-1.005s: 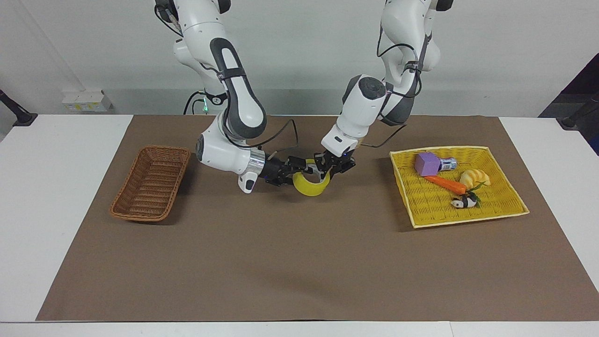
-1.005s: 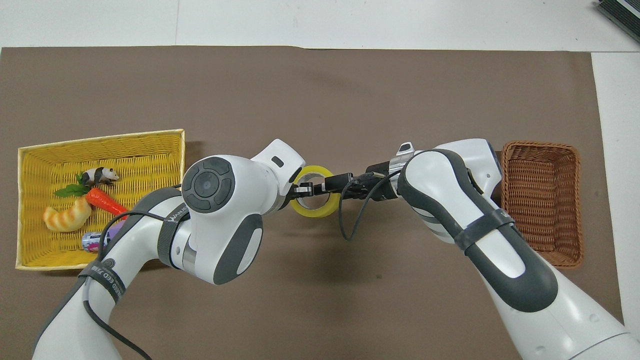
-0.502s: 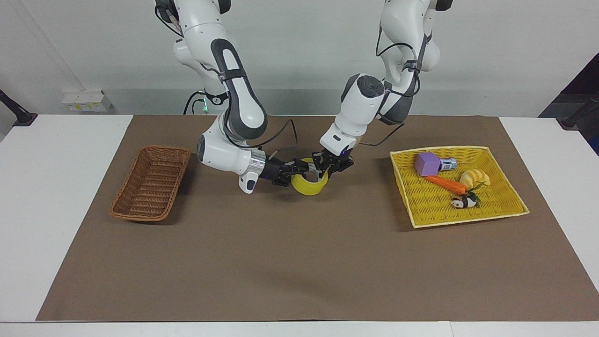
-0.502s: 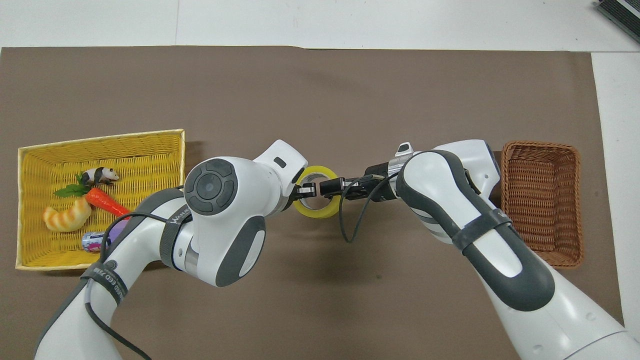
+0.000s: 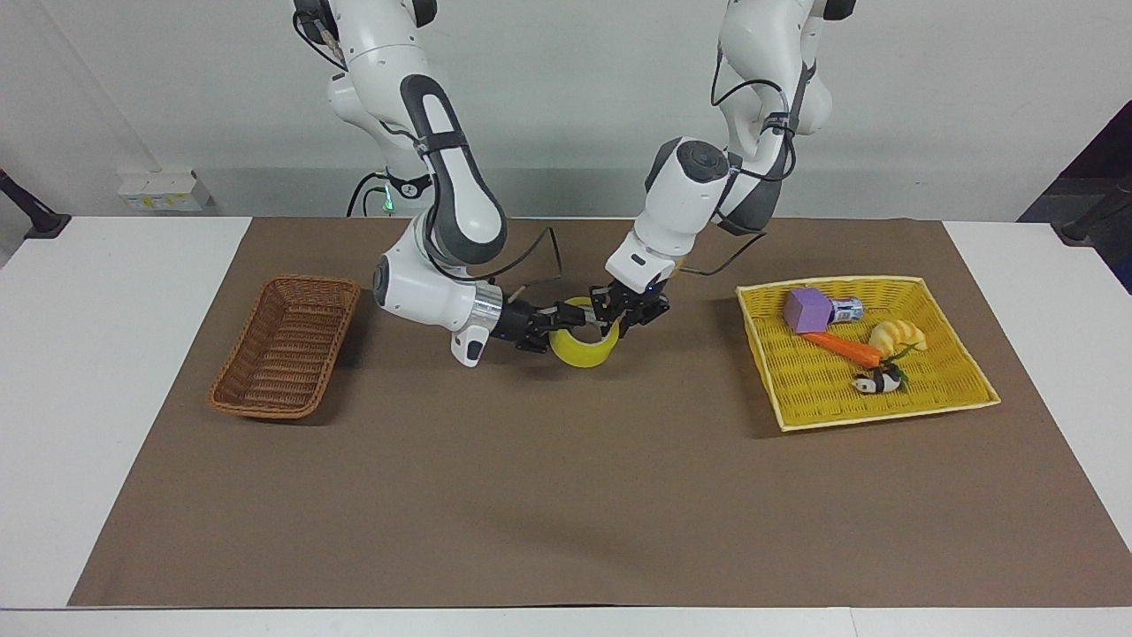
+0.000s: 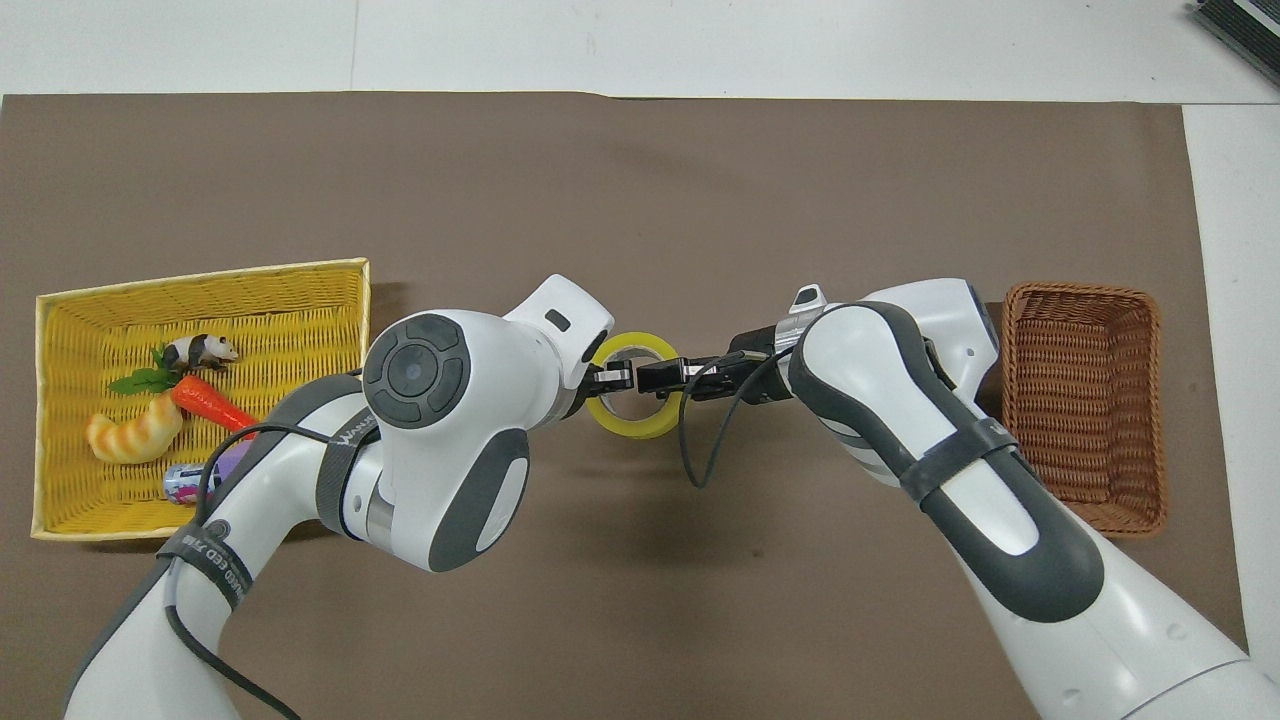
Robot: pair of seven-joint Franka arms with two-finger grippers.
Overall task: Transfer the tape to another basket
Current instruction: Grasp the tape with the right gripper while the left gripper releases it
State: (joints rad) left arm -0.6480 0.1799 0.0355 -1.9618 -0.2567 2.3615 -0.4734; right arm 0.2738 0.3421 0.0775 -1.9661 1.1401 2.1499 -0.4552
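The tape (image 5: 581,351) (image 6: 632,424), a yellow ring with a pale core, hangs tilted just above the brown mat, midway between the two baskets. My right gripper (image 5: 555,329) (image 6: 668,378) reaches in level from the brown basket's end and is shut on the ring's wall. My left gripper (image 5: 616,320) (image 6: 612,378) is opening to let go of the ring's opposite wall at the yellow basket's end. The brown wicker basket (image 5: 265,354) (image 6: 1085,400) stands empty at the right arm's end of the mat.
A square yellow basket (image 5: 822,389) (image 6: 280,320) at the left arm's end holds a purple block (image 5: 806,310), a carrot (image 5: 845,348), a croissant (image 5: 898,335), a panda toy (image 5: 877,381) and a small can (image 5: 847,310).
My right gripper has closed onto the tape's wall. Both grippers and the tape have barely moved.
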